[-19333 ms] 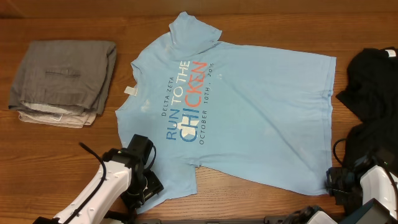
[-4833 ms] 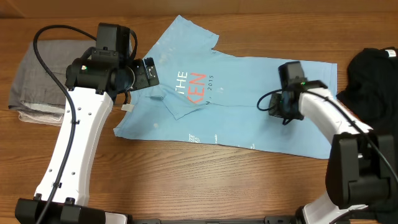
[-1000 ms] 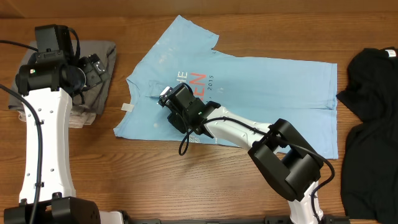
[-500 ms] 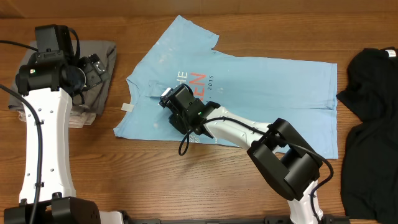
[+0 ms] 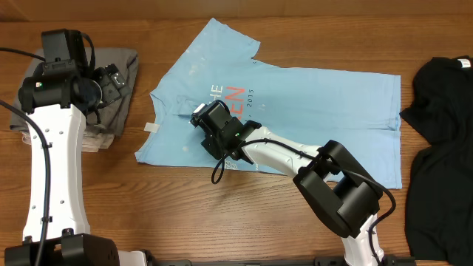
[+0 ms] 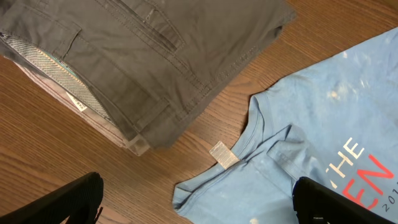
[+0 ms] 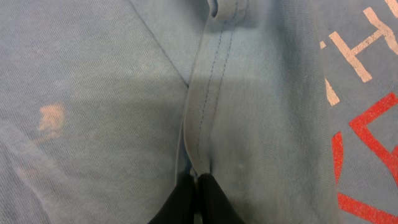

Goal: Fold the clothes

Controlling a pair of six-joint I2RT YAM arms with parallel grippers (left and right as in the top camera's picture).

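The clothes are a light blue T-shirt [image 5: 318,111] lying mid-table with its lower part folded up, so only part of the white and coral lettering [image 5: 233,94] shows. My right gripper [image 5: 201,118] rests low on the shirt's left half. In the right wrist view it [image 7: 196,182] is shut on a stitched hem fold [image 7: 206,106] of the shirt [image 7: 93,93]. My left gripper [image 5: 111,76] hovers open over the table's left side. Its fingers [image 6: 68,199] are spread wide above the collar, the white neck label [image 6: 222,154] and a shirt corner [image 6: 205,193], holding nothing.
A folded pile of grey trousers [image 5: 74,96] lies at the far left, under and beside the left arm; it [image 6: 143,56] fills the top of the left wrist view. Black garments [image 5: 443,96] lie along the right edge. Bare wood runs along the front.
My right gripper's jaws have closed onto the shirt's hem fold, having moved well to the left. The left arm has risen and moved to the far left.
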